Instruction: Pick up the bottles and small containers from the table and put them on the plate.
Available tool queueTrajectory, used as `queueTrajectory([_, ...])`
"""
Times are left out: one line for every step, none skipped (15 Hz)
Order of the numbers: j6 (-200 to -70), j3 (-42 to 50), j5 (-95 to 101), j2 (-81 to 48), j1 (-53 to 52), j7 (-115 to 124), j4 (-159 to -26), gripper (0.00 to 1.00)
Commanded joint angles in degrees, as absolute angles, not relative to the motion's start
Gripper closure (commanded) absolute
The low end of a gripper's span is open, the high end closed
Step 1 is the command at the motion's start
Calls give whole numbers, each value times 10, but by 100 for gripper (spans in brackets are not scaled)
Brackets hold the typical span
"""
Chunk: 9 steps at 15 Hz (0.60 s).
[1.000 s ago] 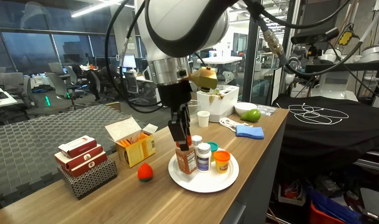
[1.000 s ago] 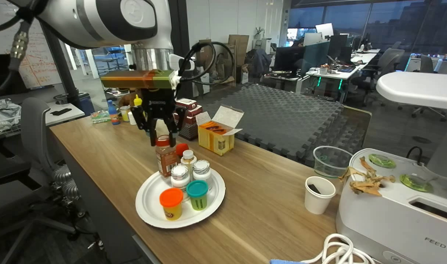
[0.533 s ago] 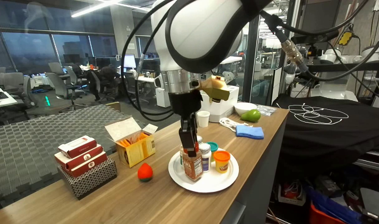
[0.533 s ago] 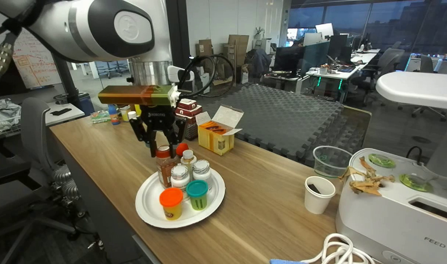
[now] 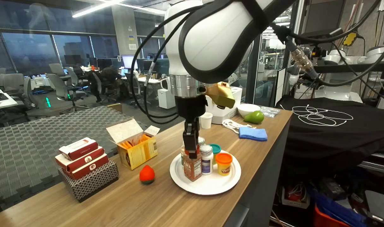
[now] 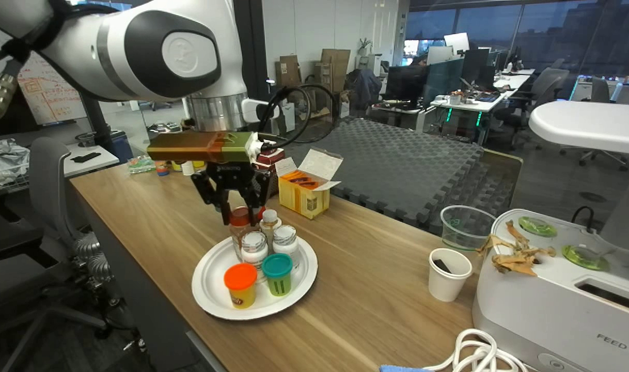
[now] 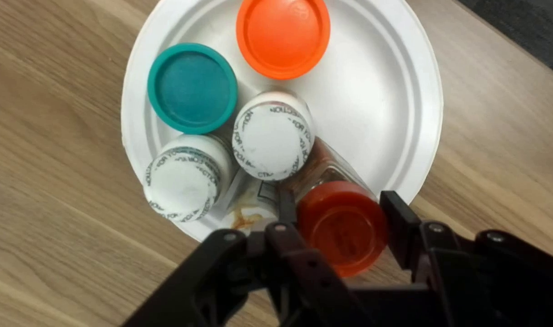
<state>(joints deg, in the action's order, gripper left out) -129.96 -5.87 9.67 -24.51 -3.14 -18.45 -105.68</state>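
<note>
Fingers (image 7: 400, 225): partly closed, gripping bottle (image 5: 192, 169) by red cap (image 7: 342, 227).
Bottle: over plate (image 5: 211, 188), contact unclear.
Plate: five other containers (image 6: 280, 281).

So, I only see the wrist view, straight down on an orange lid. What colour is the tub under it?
Observer: Yellow; the tub shows in both exterior views.
Visitor: Has the bottle in the pincer any printing on its side?
Observer: Yes, pale print shows there in an exterior view.
Visitor: Any boxes outside my picture?
Observer: Yes, a yellow carton, standing open.
</note>
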Motion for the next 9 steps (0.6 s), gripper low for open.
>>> queueTrajectory([-1312, -62, 91, -224, -25, -205, -1078, 75])
queueTrajectory([-1312, -63, 92, -224, -25, -209, -1078, 26])
queueTrajectory([-1312, -63, 93, -224, -25, -213, -1078, 24])
queueTrajectory([-1311, -63, 95, -223, -26, -217, -1076, 19])
queueTrajectory([-1303, -63, 98, -223, -27, -222, -1071, 12])
queueTrajectory([-1297, -62, 101, -223, -28, -227, -1066, 3])
queueTrajectory([-1292, -60, 111, -221, -33, -227, -1059, 0])
queueTrajectory([-1287, -59, 119, -219, -35, -231, -1055, 0])
queueTrajectory([-1283, -57, 130, -217, -38, -233, -1047, 0])
